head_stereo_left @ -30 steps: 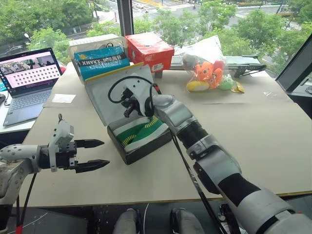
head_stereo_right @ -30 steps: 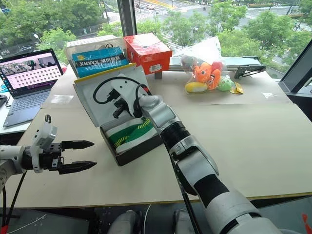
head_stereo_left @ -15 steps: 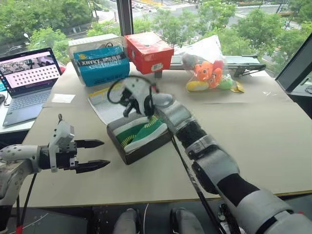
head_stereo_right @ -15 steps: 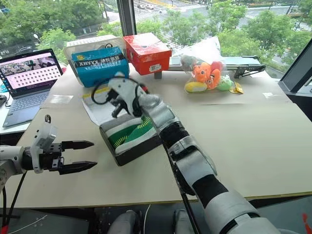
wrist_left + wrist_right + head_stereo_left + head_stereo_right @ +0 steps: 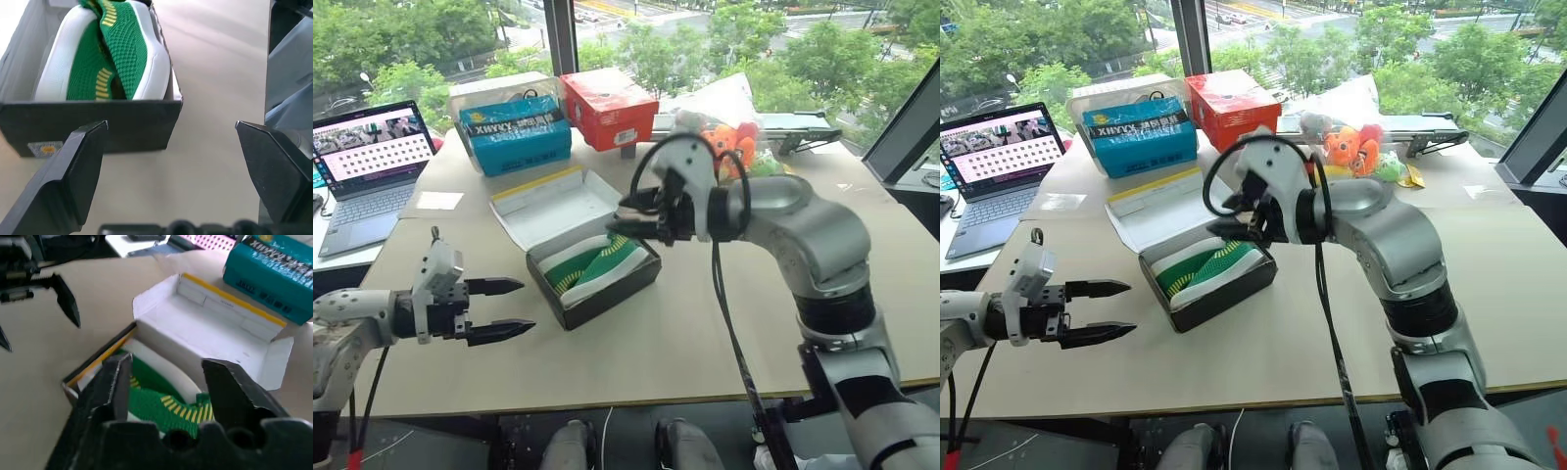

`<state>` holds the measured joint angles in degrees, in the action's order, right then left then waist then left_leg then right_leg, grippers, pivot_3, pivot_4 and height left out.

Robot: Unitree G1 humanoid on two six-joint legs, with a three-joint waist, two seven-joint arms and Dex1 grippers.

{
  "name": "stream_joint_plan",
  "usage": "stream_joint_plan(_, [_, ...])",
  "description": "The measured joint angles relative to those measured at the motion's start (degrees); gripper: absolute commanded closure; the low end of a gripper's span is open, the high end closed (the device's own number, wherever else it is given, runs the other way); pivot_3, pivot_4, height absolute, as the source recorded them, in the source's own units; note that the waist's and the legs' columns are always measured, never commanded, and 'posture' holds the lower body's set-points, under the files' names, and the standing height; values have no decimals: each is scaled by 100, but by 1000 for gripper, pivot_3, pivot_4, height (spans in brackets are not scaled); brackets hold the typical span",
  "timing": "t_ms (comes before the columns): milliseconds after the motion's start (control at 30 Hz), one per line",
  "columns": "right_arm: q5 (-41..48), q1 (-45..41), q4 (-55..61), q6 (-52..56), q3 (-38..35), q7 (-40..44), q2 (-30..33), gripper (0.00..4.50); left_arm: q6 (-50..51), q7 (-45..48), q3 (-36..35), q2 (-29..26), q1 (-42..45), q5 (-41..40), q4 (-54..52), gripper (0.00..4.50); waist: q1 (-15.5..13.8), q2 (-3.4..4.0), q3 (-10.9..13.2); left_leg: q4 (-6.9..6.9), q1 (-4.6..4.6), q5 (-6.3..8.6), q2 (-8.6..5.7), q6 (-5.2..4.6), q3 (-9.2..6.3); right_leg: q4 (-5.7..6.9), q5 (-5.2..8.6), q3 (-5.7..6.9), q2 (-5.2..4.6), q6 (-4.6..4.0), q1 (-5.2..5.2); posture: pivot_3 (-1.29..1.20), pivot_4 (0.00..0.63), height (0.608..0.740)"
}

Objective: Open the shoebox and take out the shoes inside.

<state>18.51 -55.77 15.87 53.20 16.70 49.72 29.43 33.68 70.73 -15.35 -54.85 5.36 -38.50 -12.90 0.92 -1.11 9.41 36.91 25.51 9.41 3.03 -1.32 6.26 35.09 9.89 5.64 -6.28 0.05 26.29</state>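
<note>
**Shoebox open on the bench, both pincers empty**

Your right pincer (image 5: 641,217) hangs just above the far edge of the shoebox (image 5: 597,279), fingers apart, gripping nothing; a black cable loops over its wrist. The box is matte black card, its white-lined lid (image 5: 553,204) folded flat behind it, yellow along the edge. The shoes (image 5: 592,264) lie inside, green knit with white soles. Your left pincer (image 5: 494,308) hovers near the box's left, fingers spread. Behind the box stand a blue box (image 5: 517,132) and a red box (image 5: 610,106); orange plush toys (image 5: 729,142) lie to their right, a laptop (image 5: 367,162) well to the left.
</note>
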Motion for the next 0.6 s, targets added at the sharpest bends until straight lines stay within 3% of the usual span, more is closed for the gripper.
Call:
stream_joint_plan(233, [-808, -214, -1231, -1397, 1072, 542, -121, 1639, -2, 3, 181, 57, 130, 8, 21, 0, -16, -2, 1, 0, 14, -1, -4, -2, 7, -4, -2, -8, 0, 4, 6, 0, 150, 739])
stream_joint_plan(600, [-1414, -502, -2222, -2833, 1562, 1880, -187, 1639, 5, 60, 185, 33, 137, 7, 17, 0, -21, -4, 3, 1, 9, -1, -1, -1, 7, 1, -5, -6, 5, 8, 5, 0, 150, 739])
